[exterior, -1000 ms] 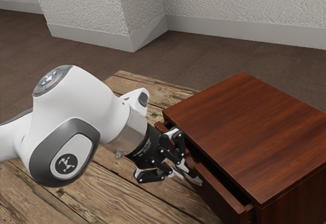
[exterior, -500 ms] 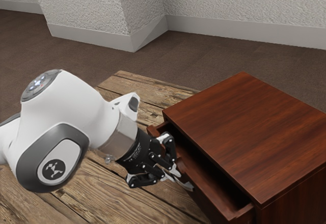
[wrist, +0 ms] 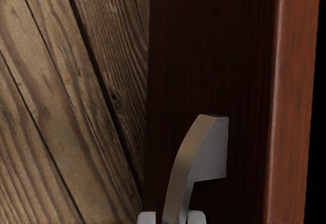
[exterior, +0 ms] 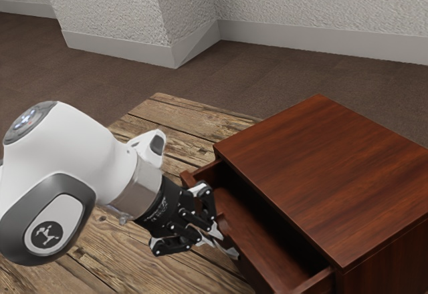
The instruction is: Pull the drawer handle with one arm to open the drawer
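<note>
Support: table (exterior: 175,116) of rough, weathered wooden planks, knotted, with dark gaps between the boards.
Plank direction: boards run from the exterior view's left toward its right and pass under the cabinet (exterior: 321,154).
Visible edge: the table's far edge, with the floor (exterior: 100,73) beyond it.
On the table: one cabinet of dark reddish polished wood, upright, with a flat top and its base on the planks.
Cabinet position: the exterior view's right part of the table.
Floor: brown carpet around the table.
</note>
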Robot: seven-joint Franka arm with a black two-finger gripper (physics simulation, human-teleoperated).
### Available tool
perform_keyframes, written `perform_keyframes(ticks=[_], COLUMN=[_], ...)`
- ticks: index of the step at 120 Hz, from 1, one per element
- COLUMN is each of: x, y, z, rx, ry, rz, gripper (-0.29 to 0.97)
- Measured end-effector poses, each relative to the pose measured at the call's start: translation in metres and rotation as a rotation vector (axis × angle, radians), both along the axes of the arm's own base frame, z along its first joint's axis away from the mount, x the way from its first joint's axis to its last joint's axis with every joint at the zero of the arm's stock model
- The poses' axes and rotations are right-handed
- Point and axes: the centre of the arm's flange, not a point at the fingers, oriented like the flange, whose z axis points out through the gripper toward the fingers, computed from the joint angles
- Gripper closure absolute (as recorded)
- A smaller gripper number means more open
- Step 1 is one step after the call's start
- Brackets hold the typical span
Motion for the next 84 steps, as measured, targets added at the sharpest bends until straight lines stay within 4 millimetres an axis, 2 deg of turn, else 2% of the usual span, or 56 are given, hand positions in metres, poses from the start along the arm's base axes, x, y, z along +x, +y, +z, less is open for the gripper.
perform_keyframes(ticks=[84], x=[-0.033], y=[0.009], z=[0.002], rx=[-0.012], ry=[-0.011], rz=[-0.001], gripper=[0.79])
